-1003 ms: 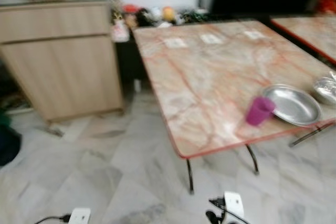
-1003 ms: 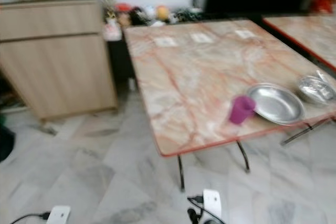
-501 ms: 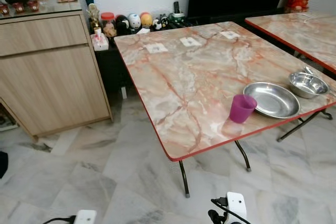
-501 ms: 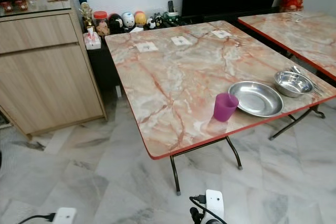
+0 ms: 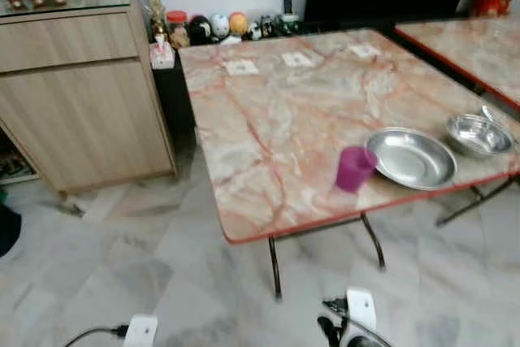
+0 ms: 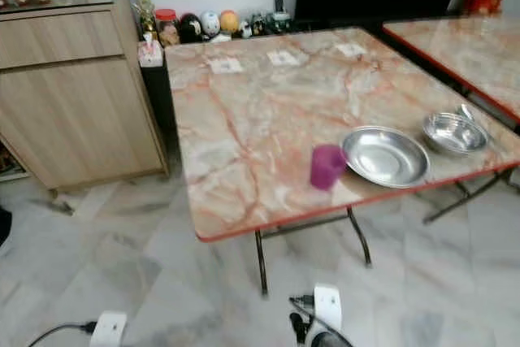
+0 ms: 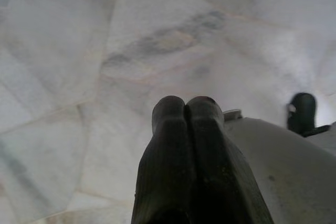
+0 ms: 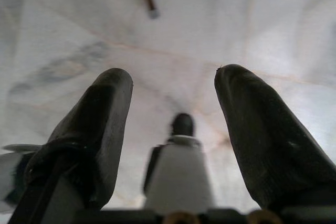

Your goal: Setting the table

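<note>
You are at the approach step: cup (image 5: 354, 168) touches the plate (image 5: 411, 158), bowl (image 5: 478, 134) just beyond, near the worktop (image 5: 276, 111) edge, so walk in with left end effector (image 7: 185, 109) closed and right end effector (image 8: 173, 85) spread, both empty.

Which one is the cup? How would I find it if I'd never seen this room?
Look at the big marble-patterned table with the red edge, beside the wooden cabinet. Near its front edge stand a wide flat steel plate and a smaller steel bowl. The cup stands just left of the plate; it is the one purple thing there, small and upright, while its neighbours are shiny metal.
</note>
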You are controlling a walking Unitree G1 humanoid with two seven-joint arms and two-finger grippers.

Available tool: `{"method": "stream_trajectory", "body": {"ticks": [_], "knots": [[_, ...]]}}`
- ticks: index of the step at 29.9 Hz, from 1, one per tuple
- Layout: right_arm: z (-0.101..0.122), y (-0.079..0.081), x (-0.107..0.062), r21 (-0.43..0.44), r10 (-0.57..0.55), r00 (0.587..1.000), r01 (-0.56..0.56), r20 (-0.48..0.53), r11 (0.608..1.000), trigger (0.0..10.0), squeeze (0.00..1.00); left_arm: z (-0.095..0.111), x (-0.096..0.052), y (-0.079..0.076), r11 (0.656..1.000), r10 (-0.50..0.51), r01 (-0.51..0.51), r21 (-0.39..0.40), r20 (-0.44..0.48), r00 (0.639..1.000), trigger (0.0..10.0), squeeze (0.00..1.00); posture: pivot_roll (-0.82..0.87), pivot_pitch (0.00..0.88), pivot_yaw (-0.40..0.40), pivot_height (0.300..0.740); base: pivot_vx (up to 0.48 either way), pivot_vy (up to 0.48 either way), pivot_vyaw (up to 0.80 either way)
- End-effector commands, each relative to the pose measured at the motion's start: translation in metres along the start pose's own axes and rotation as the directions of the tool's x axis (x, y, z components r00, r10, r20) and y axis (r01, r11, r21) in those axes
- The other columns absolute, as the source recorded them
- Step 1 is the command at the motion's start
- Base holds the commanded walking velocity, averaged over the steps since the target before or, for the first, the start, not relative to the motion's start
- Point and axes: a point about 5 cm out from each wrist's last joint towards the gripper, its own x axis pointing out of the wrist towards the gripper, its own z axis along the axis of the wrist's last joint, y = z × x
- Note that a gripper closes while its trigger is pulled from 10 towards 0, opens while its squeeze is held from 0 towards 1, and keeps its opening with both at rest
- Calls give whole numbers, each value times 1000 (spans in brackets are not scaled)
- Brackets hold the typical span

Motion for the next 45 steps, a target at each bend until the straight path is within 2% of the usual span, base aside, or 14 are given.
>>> {"method": "stream_trajectory", "body": {"ticks": [1,7,15,21,25,34,38,45], "knots": [[3,2,1,-11,5,1000,-5,10,1000,10000,0,-5,-1,2,1000,-5,6,19,-23,1000,10000,0,73,0,-28,740,0,0,0],[4,3,1,-34,19,1000,-18,19,999,10000,0,-8,-2,1,1000,-9,9,20,-26,1000,10000,0,72,0,-27,740,0,-240,0],[8,3,1,-32,24,999,-23,36,999,10000,0,-8,-1,-1,1000,-14,15,24,-26,1000,10000,0,73,0,-27,740,0,-480,636],[14,4,2,-2,24,998,-24,59,1000,10000,0,-6,-1,-2,1000,-14,15,24,-22,1000,10000,0,73,0,-27,740,0,0,0],[16,4,2,2,21,998,-21,64,1000,10000,0,-6,-1,-2,1000,-13,14,23,-21,1000,10000,0,71,0,-26,740,0,-480,0],[20,2,2,-1,8,997,-8,77,1000,10000,0,-4,0,-3,1000,-18,18,3,-20,1000,10000,0,67,0,-33,740,0,0,0],[20,2,2,-5,9,997,-9,77,1000,10000,0,-3,0,-3,1000,-17,17,20,-16,1000,10000,0,69,0,-35,740,0,0,0],[21,4,2,-43,25,996,-21,80,999,10000,0,-2,0,-3,1000,-16,16,22,-17,1000,10000,0,71,0,-38,740,0,-480,114]]}}
